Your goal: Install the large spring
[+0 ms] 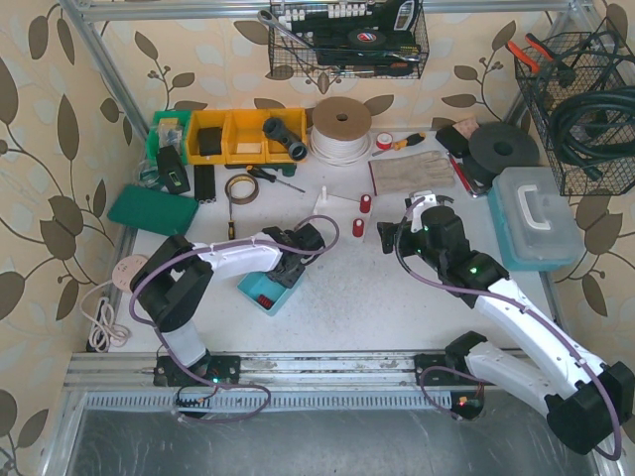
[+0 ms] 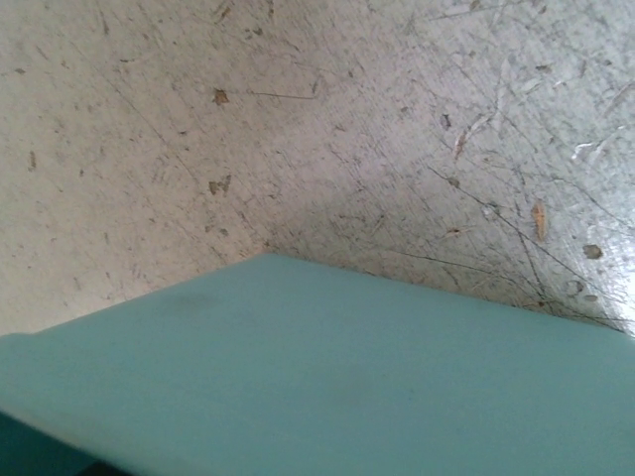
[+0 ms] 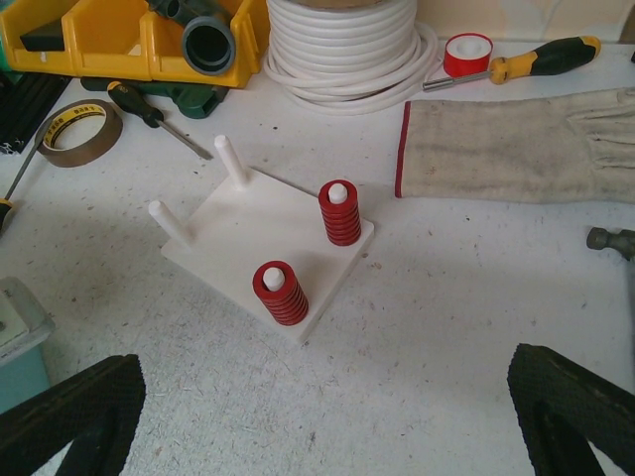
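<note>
A white base plate (image 3: pixel 268 213) with four upright pegs lies on the table. Two pegs each carry a red spring (image 3: pixel 339 213) (image 3: pixel 280 293); the two far pegs (image 3: pixel 233 159) are bare. In the top view the springs (image 1: pixel 365 203) stand at the table's middle. My right gripper (image 3: pixel 327 397) is open and empty, hovering just short of the plate; it also shows in the top view (image 1: pixel 399 223). My left gripper (image 1: pixel 288 271) is down over a teal box (image 1: pixel 266 291). The left wrist view shows the box's teal surface (image 2: pixel 327 377) and the table top, no fingers.
Yellow bins (image 3: pixel 109 35), a white cable coil (image 3: pixel 342 40), a tape roll (image 3: pixel 77 131), screwdrivers (image 3: pixel 159 117) and a grey glove (image 3: pixel 516 144) lie beyond the plate. A clear toolbox (image 1: pixel 536 218) stands to the right, a green pad (image 1: pixel 151 210) to the left.
</note>
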